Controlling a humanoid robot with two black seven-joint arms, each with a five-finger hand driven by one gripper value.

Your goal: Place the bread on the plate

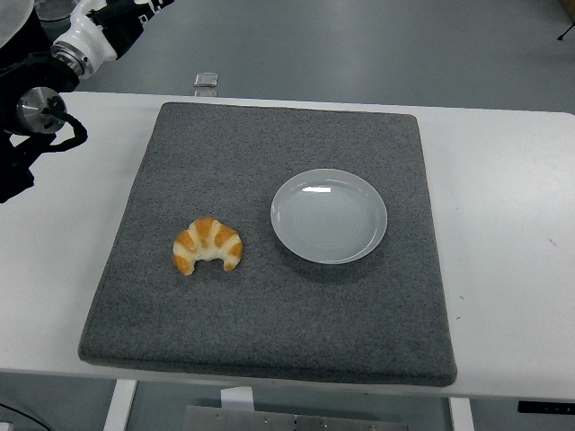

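Fig.: start layout for a bread-to-plate transfer, head view. A golden-brown crescent-shaped croissant w/ pale stripes point(207, 245) lies flat on a dark grey square felt mat point(269, 341), left of centre, its two tips pointing toward the near edge. A round pale grey-white ceramic plate point(329, 215) sits on the same mat just to the croissant's right and slightly farther from the camera; the two are near each other but apart, and the plate holds nothing. The mat rests on a white table point(512, 269); judged purpose: a soft, non-slip surface so neither item skids when touched.

The robot's black left arm point(31, 112) shows only at the upper-left edge, well apart from the croissant, over bare table beside the mat. Its hand can't be made out clearly, so open vs. closed cannot be told. Right arm: not in view.

A small clear rectangular object point(207, 80) sits at the table's far edge, beyond the mat; identity unclear.

Judgement: task not begun. Croissant lies on the left arm's side, so a left-hand reach, grasp and short carry rightward to the plate seems likely.
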